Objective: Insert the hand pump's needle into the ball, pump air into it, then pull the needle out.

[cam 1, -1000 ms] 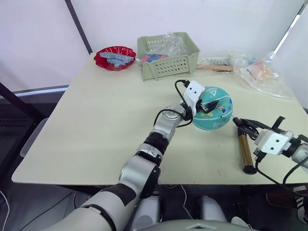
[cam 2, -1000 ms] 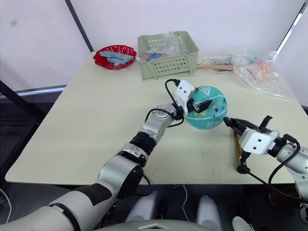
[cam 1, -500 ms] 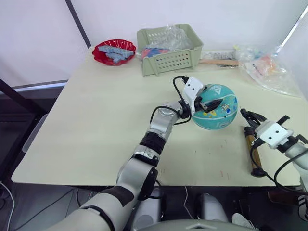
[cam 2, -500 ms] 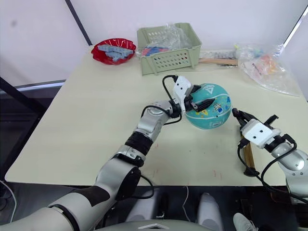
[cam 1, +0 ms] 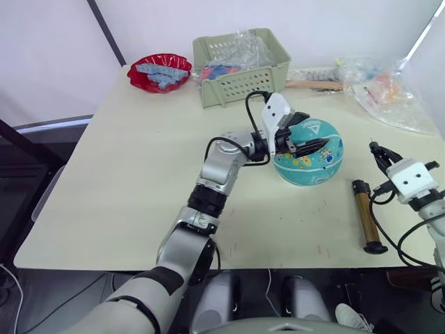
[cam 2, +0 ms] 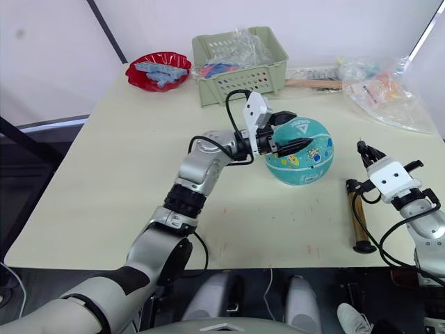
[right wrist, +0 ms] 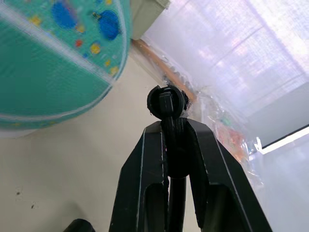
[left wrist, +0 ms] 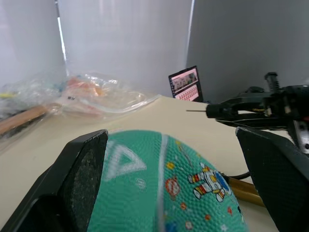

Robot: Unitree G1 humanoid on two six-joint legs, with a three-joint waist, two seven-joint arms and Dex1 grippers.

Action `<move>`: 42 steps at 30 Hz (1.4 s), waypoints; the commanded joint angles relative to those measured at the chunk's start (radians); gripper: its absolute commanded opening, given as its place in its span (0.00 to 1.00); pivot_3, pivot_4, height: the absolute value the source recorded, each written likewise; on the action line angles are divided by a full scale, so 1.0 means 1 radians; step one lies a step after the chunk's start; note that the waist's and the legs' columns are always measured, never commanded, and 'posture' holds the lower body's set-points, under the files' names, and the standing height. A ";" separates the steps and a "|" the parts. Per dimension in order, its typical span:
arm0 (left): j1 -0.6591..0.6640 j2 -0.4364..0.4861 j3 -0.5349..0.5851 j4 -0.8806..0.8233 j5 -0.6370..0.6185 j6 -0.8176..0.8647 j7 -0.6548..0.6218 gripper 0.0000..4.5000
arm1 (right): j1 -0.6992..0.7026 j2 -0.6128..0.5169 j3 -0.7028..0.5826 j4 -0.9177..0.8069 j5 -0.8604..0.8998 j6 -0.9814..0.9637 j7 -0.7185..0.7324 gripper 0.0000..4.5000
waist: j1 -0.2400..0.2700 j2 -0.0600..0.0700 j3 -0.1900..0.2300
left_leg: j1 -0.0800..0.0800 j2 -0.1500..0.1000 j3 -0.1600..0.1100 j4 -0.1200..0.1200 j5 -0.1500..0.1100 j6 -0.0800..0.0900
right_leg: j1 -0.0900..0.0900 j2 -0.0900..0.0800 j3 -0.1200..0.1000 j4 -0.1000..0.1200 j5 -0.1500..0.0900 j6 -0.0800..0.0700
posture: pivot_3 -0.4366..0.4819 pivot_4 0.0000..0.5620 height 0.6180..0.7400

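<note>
Taking the ball [cam 2: 300, 151] as the landmark: nearest the robot and to its right, the hand pump [cam 2: 358, 221] lies flat on the table [cam 2: 111, 167], a slim stiff cylinder that looks light; its thin black hose [cam 2: 375, 240] is limp and loops up to the right gripper [cam 2: 364, 149], so the hose will trail and tug whatever is moved. That gripper is pressed together on the black fitting of the needle [left wrist: 196, 110], held well apart from the ball to its right, the pin pointing roughly toward the ball in the left wrist view. The pin looks thin enough to bend, so holding it by the fitting, as now, seems the sound place, and it should probably go in straight. The ball itself sits on the table, round, pebbled and likely light and somewhat soft, prone to roll if pushed from one side. The left gripper [cam 2: 287, 134] is spread wide around its upper part, one finger [left wrist: 72, 179] on each flank; whether both pads actually touch the skin cannot be told. Beyond the ball stands a green basket [cam 2: 240, 52].
</note>
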 commanded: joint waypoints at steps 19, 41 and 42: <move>0.373 0.525 0.100 -0.497 -0.304 0.189 -0.359 1.00 | -0.203 -0.009 -0.027 0.192 0.014 -0.045 -0.056 0.01 | -0.029 0.005 0.005 | 0.002 0.006 -0.001 0.000 0.003 -0.005 | 0.000 0.004 0.003 0.002 0.000 -0.001 | 0.48 0.27 0.98; 0.504 0.574 0.140 -0.614 -0.392 0.177 -0.329 1.00 | -0.051 -0.052 -0.022 0.126 -0.196 -0.165 -0.199 0.01 | -0.032 0.006 0.006 | 0.004 0.007 0.002 0.000 0.004 -0.007 | -0.002 0.006 0.007 0.007 0.000 -0.001 | 0.48 0.27 0.98; 0.506 0.575 0.140 -0.618 -0.395 0.178 -0.326 1.00 | -0.042 -0.041 -0.028 0.137 -0.196 -0.166 -0.217 0.01 | -0.032 0.006 0.006 | 0.004 0.007 0.002 0.000 0.004 -0.007 | -0.002 0.006 0.007 0.008 0.000 -0.001 | 0.48 0.27 0.98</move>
